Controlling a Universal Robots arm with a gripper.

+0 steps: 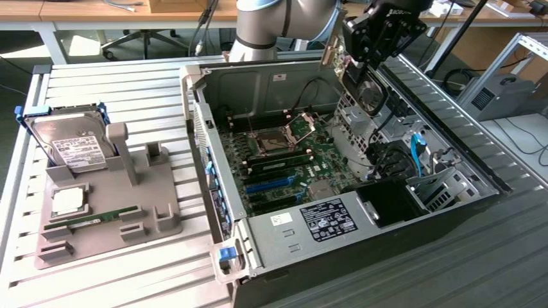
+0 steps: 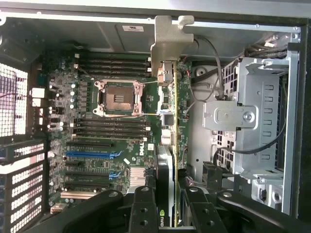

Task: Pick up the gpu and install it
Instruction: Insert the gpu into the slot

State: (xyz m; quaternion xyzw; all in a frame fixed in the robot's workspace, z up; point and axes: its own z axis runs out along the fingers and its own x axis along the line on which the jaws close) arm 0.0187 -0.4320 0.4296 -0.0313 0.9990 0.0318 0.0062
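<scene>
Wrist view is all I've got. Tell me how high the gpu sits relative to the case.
Observer: The gpu hangs in the gripper, and its top is well above the rim of the case. It is not seated.
Operator: Tell me what is outside the case.
Observer: On the exterior view's left, a grey holder stands on the slatted table.
Operator: List what it carries.
Observer: A hard drive standing on edge, a square silver processor lying flat, and a green RAM stick.
</scene>
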